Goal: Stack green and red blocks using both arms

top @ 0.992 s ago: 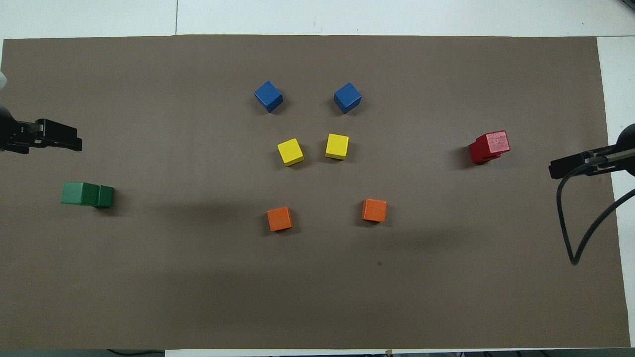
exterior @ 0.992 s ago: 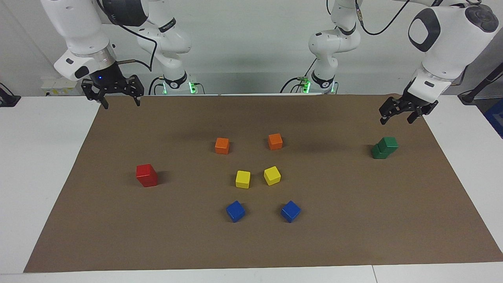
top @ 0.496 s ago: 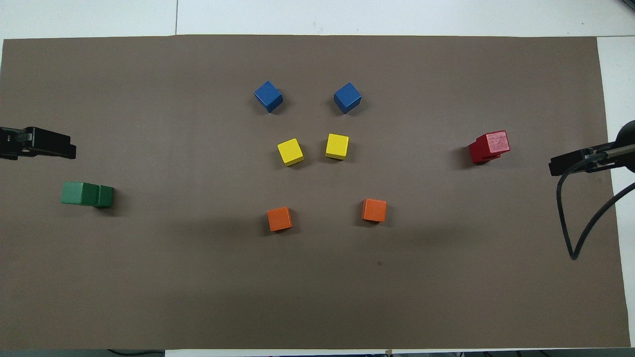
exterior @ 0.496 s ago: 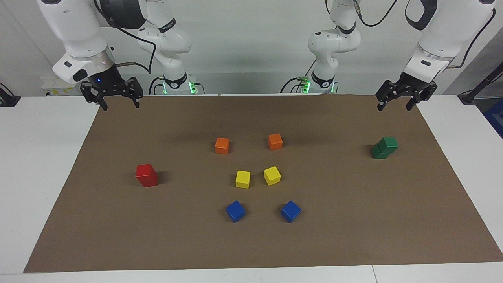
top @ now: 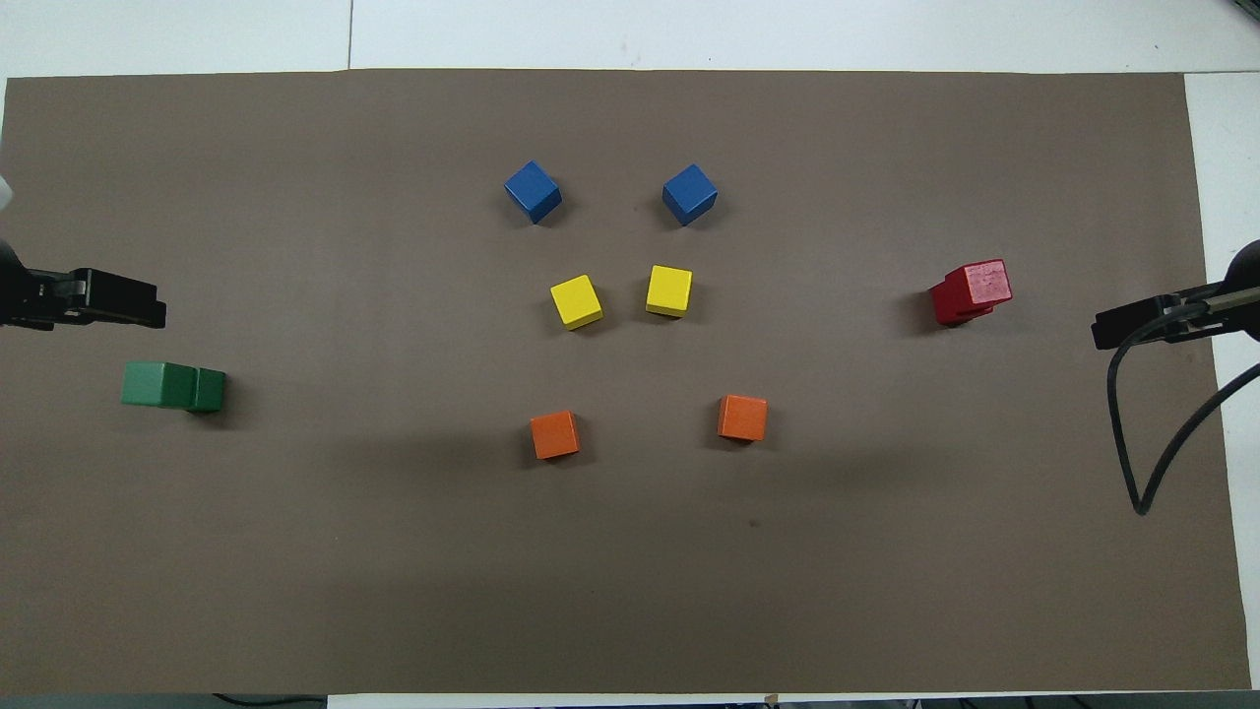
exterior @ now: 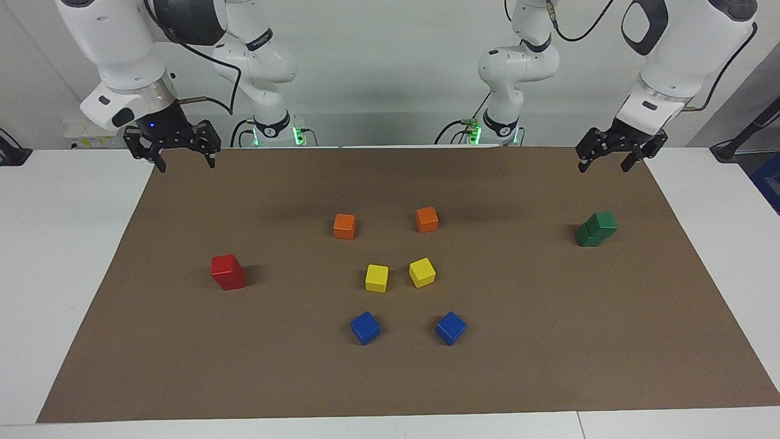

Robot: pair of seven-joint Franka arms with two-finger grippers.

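Two dark green blocks [exterior: 597, 228] stand stacked, the upper one a little offset, at the left arm's end of the brown mat; they also show in the overhead view [top: 172, 386]. Two red blocks [exterior: 227, 272] stand stacked at the right arm's end, and also show in the overhead view [top: 970, 291]. My left gripper [exterior: 603, 166] is open and empty, raised over the mat's edge, apart from the green stack; its tip shows in the overhead view [top: 138, 301]. My right gripper [exterior: 187, 164] is open and empty, raised over the mat's edge, apart from the red stack [top: 1117, 328].
Two orange cubes [exterior: 344, 226] [exterior: 426, 219], two yellow cubes [exterior: 376, 278] [exterior: 421, 272] and two blue cubes [exterior: 365, 327] [exterior: 451, 328] lie in pairs in the middle of the mat [exterior: 548, 341]. A black cable [top: 1132, 473] hangs from the right arm.
My left gripper has shifted only a little. The right gripper has barely shifted. No block has moved.
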